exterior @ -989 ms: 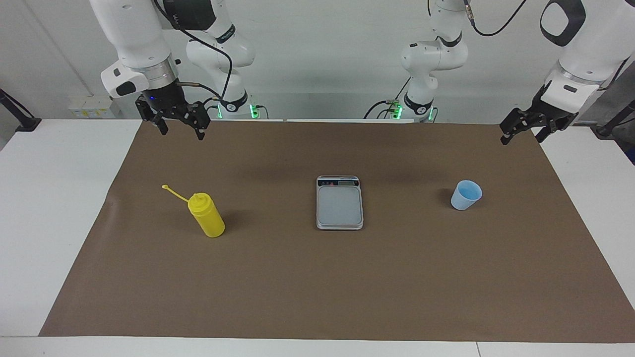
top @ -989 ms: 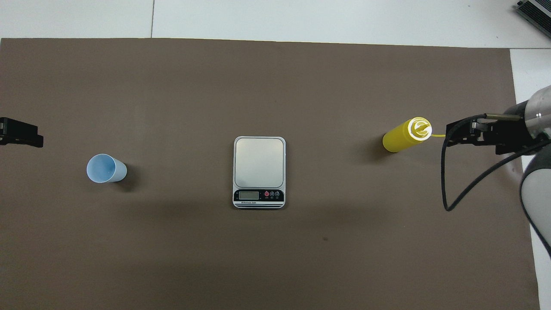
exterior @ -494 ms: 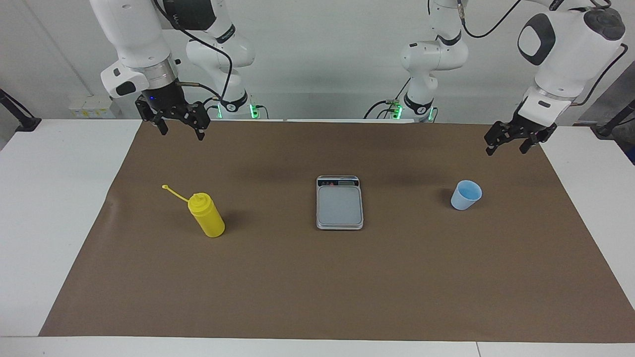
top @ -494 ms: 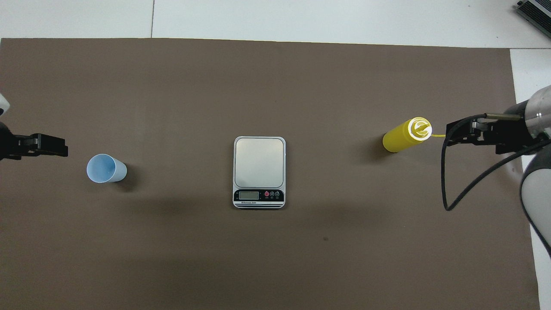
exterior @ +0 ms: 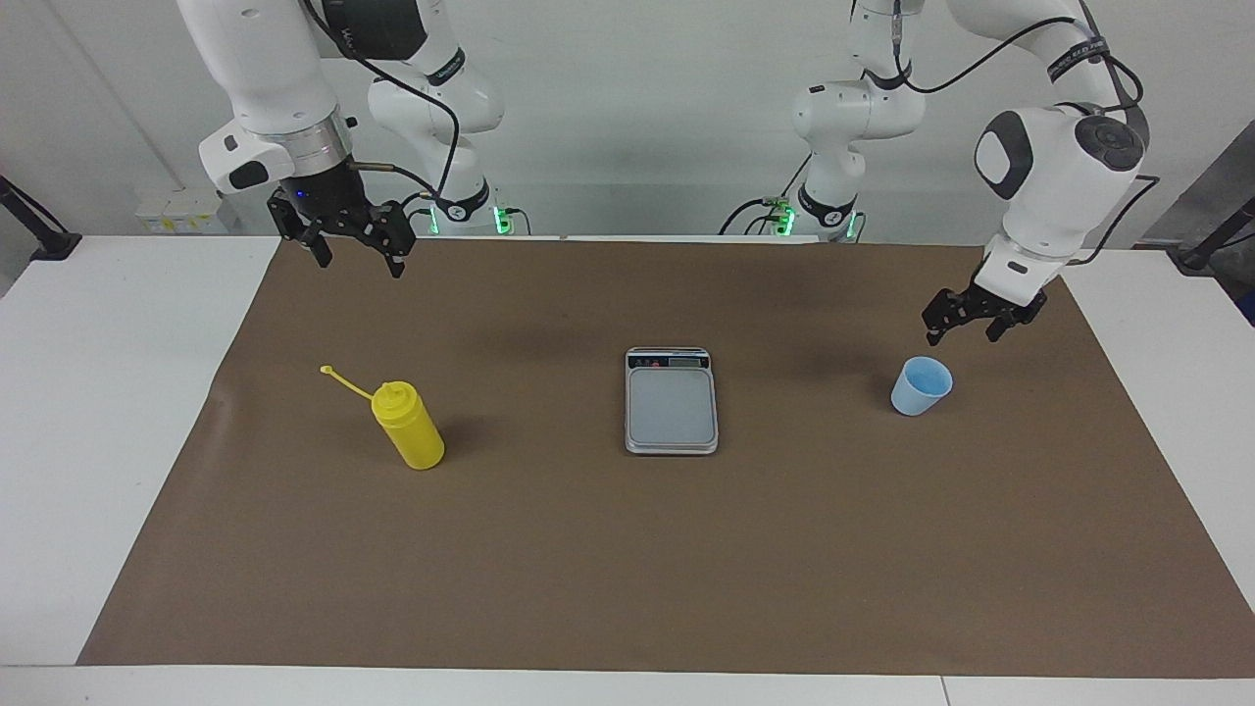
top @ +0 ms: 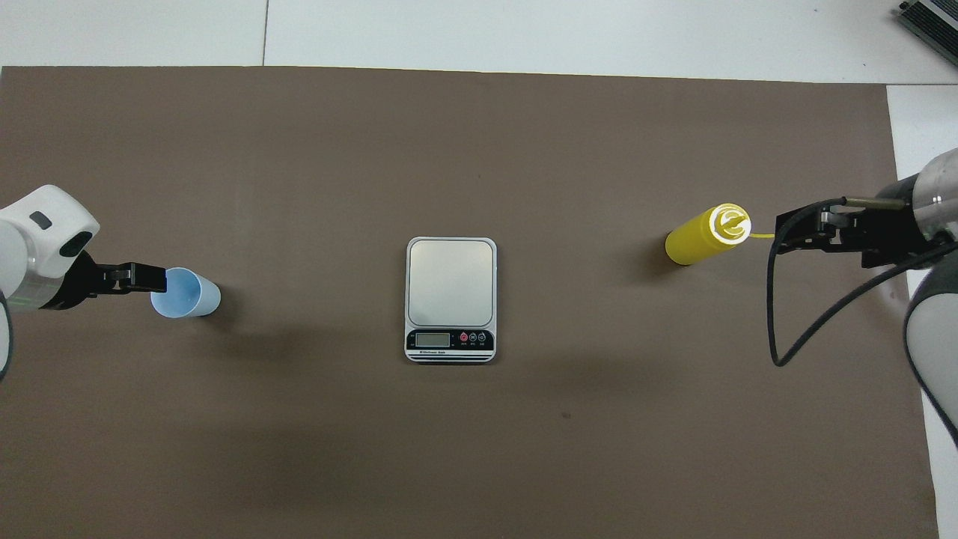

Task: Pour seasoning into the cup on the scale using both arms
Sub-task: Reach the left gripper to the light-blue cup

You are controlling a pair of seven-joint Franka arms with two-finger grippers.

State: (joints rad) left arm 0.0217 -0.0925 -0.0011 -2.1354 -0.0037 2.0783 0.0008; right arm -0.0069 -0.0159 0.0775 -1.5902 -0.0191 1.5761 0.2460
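Blue cup (exterior: 921,385) upright on the brown mat (exterior: 627,549) toward the left arm's end of the desk, empty, left gripper (exterior: 965,322) well above and to the side of it, fingers apart, touching looks true only from overhead, scale (exterior: 671,400) mid-mat, yellow seasoning (exterior: 409,426) beside, right gripper (exterior: 355,253) waiting high, fingers apart

Brown paper mat (exterior: 627,569) across the middle of both frames, lying flat on a white table (exterior: 98,392), bare white strips along the edges. Small dark speck (top: 566,415) on the mat, lower centre of the overhead frame. Upper left of the facing frame: pale socket box (exterior: 176,211) against the white wall (exterior: 637,118), black clamp (exterior: 39,230) at the frame edge. Upper right corner of the overhead frame: part of a grey ribbed device (top: 932,19).
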